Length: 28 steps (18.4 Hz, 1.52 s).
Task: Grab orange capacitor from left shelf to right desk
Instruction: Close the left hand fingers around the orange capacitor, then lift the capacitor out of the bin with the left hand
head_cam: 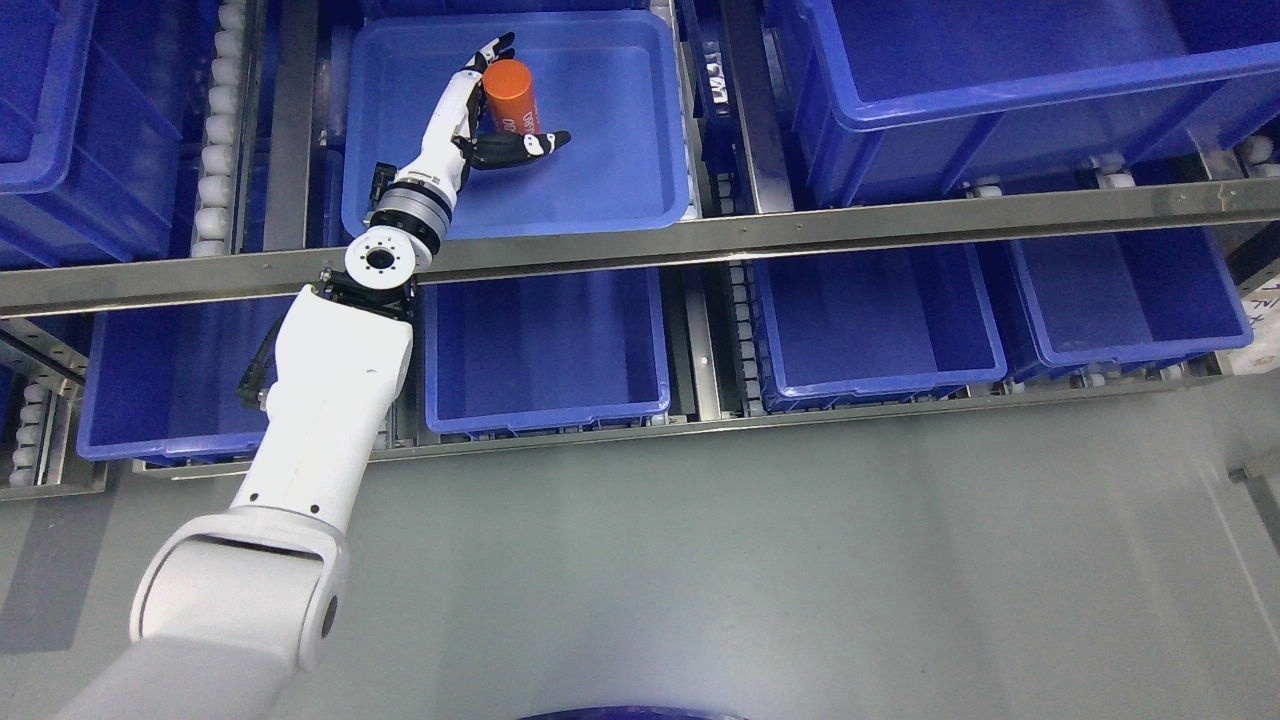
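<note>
Nearest the camera, my left arm (300, 470) enters from the lower left and rises over the grey floor (800, 560) to the shelf rail (800, 235). Left to right along the lower shelf level stand several blue bins (545, 345).

Past the rail, my left robot hand (480, 120) reaches into the blue tray (610, 150) on the upper shelf level. Fingers (497, 48) lie along the left side and far side of the orange capacitor (510, 97); the thumb (535, 145) extends rightward just below its near side. Robot hand state: spread wide around the capacitor, cupping it rather than clamped, and I cannot tell whether any digit bears firmly on it.

Capacitor position: upper left part of the tray floor. It stands upright, its round top facing up, printed side toward the thumb.

To the right, a larger blue bin (1000, 90) occupies the upper level.
</note>
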### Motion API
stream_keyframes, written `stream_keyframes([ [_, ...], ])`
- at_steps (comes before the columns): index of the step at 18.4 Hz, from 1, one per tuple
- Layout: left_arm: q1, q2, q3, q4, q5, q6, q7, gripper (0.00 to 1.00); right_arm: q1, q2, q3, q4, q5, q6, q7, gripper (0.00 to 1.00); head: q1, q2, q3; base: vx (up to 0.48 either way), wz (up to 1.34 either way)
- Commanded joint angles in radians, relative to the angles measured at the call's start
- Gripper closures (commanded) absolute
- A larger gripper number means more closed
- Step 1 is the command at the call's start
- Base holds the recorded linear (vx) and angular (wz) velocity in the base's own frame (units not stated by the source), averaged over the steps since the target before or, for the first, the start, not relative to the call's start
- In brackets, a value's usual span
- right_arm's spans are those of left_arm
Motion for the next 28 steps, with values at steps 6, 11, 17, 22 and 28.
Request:
stream_keyframes([
  [6,-0.036,-0.008,0.058,0.156,0.002,-0.085,-0.002,0.50,0.014,-0.017,-0.011,-0.034,0.000,-0.001,0.001,0.00,0.0000,0.000,0.000,0.000,0.00],
  [11,-0.046,-0.008,0.137,0.154,0.005,-0.150,-0.004,0.79,0.014,-0.017,-0.011,-0.034,0.000,-0.001,0.001,0.00,0.0000,0.000,0.000,0.000,0.00],
  [17,-0.059,-0.008,0.172,0.128,0.052,-0.231,-0.006,0.99,0.014,-0.017,-0.011,-0.034,0.000,-0.001,0.001,0.00,0.0000,0.000,0.000,0.000,0.00],
  [22,-0.073,-0.008,0.171,-0.023,0.126,-0.236,-0.007,1.00,0.014,-0.017,-0.011,-0.034,0.000,-0.001,0.001,0.00,0.0000,0.000,0.000,0.000,0.00],
  [28,0.044,-0.008,0.125,-0.365,0.151,-0.294,-0.009,0.99,0.014,-0.017,-0.011,-0.034,0.000,-0.001,0.001,0.00,0.0000,0.000,0.000,0.000,0.00],
])
